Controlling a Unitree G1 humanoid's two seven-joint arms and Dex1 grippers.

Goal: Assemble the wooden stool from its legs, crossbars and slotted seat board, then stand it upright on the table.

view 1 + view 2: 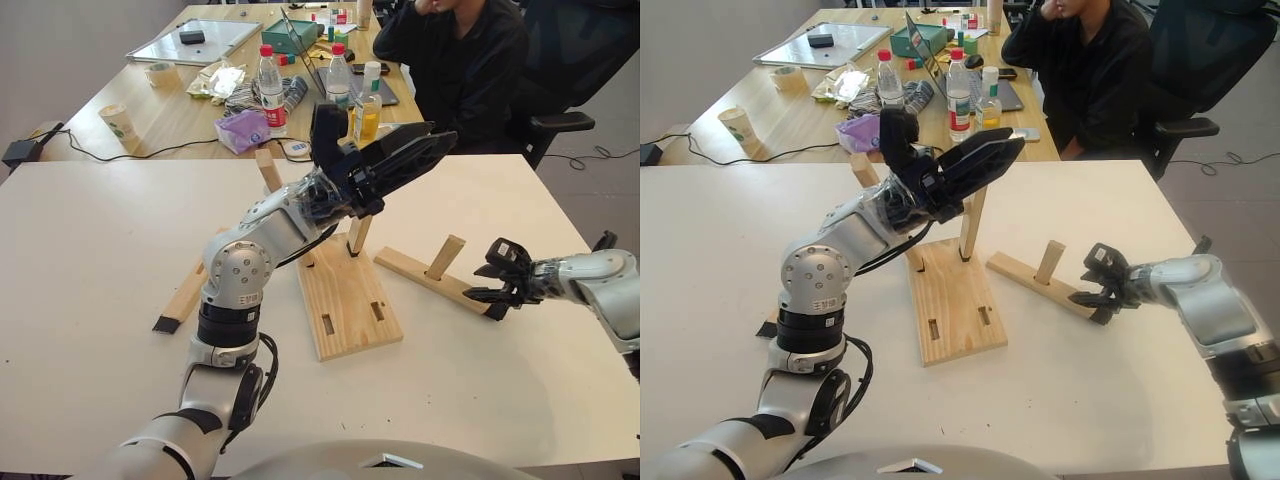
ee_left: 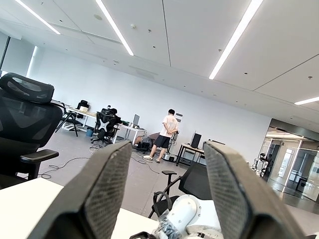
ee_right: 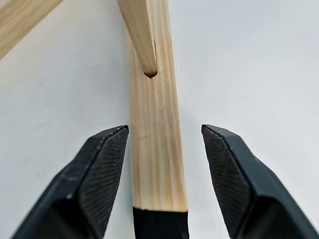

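Note:
The slotted seat board lies flat mid-table with one leg standing upright in it. A second upright leg shows behind my left arm. My left gripper hangs open and empty above the board's far end, pointing right; its fingers frame the room. To the right lies a leg with a short crossbar pegged into it. My right gripper is open, its fingers straddling that leg at its black-capped end. Another leg lies at the left.
Behind the white table stands a wooden table with bottles, a paper cup, a tape roll and a laptop; a person in black sits there. A cable runs along the far left edge.

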